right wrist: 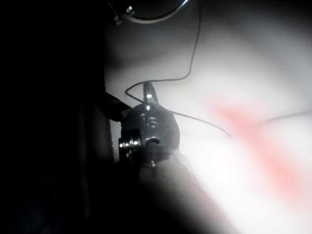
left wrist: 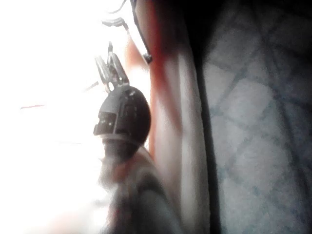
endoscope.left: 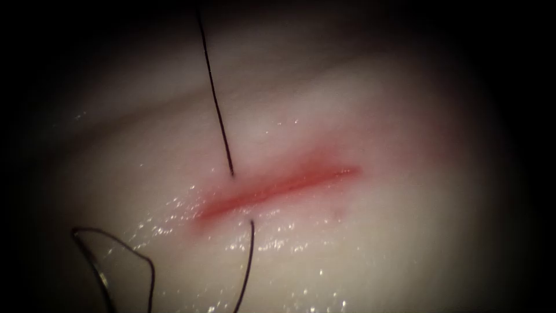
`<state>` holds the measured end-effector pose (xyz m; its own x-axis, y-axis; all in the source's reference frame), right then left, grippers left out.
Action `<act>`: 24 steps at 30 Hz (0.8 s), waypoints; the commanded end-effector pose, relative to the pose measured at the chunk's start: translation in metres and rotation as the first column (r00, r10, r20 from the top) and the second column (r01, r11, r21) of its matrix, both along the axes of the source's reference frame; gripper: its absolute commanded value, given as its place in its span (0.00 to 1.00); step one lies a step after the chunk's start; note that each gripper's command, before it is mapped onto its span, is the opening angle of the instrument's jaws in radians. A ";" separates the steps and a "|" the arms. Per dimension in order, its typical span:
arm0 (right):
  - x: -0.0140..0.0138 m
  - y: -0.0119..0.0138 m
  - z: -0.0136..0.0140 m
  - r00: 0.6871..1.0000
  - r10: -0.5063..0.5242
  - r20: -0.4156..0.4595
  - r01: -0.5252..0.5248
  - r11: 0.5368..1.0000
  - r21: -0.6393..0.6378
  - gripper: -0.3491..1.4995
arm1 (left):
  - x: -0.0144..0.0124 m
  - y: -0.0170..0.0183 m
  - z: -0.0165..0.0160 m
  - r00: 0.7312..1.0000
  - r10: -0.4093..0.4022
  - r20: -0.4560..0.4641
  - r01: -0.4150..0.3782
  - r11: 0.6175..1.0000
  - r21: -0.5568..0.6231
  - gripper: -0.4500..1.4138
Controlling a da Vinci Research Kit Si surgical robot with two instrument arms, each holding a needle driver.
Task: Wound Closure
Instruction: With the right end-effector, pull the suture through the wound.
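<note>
**Dim surroundings, one patterned grey-blue cloth surface in sight**

Your endoscope view gives you a single pool of light in the middle, fading on every side into a black, featureless surround (endoscope.left: 35, 58); no wall, floor or furniture can be made out there. From the left wrist view you get a grey-blue cloth-like surface crossed by darker diagonal lines in a diamond pattern (left wrist: 253, 122), lying in shade beyond a dark band, while hard white glare (left wrist: 44, 58) washes out detail elsewhere. In your right wrist view, a deep black shadow (right wrist: 44, 122) borders the lit area.
</note>
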<state>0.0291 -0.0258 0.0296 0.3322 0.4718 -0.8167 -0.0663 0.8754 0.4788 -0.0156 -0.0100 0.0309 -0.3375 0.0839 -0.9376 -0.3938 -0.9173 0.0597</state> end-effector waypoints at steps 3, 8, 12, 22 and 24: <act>-0.0012 0.0048 0.0018 0.999 0.037 -0.011 -0.038 0.996 -0.086 0.96 | 0.0029 0.0031 0.0008 0.996 -0.075 -0.048 0.073 0.996 -0.042 0.00; -0.0018 0.0066 0.0036 0.998 0.066 -0.009 -0.067 0.983 -0.169 0.94 | 0.0047 0.0052 0.0009 0.992 -0.108 -0.062 0.105 0.993 -0.051 0.00; -0.0011 0.0069 0.0057 0.999 0.051 -0.012 -0.053 0.980 -0.189 0.87 | 0.0043 0.0056 0.0013 0.991 -0.114 -0.068 0.111 0.993 -0.051 0.00; 0.0014 0.0081 0.0120 0.988 -0.012 0.153 0.046 0.974 -0.222 0.39 | 0.0038 0.0059 0.0021 0.991 -0.116 -0.067 0.112 0.992 -0.054 0.00; 0.0013 0.0080 0.0126 0.985 -0.033 0.170 0.071 0.973 -0.219 0.00 | 0.0038 0.0058 0.0021 0.991 -0.114 -0.065 0.111 0.992 -0.056 0.00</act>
<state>0.0297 -0.0178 0.0418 0.4961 0.2605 -0.8283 -0.0780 0.9634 0.2564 -0.0112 -0.0039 0.0323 -0.3933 0.0772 -0.9162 -0.4885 -0.8617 0.1372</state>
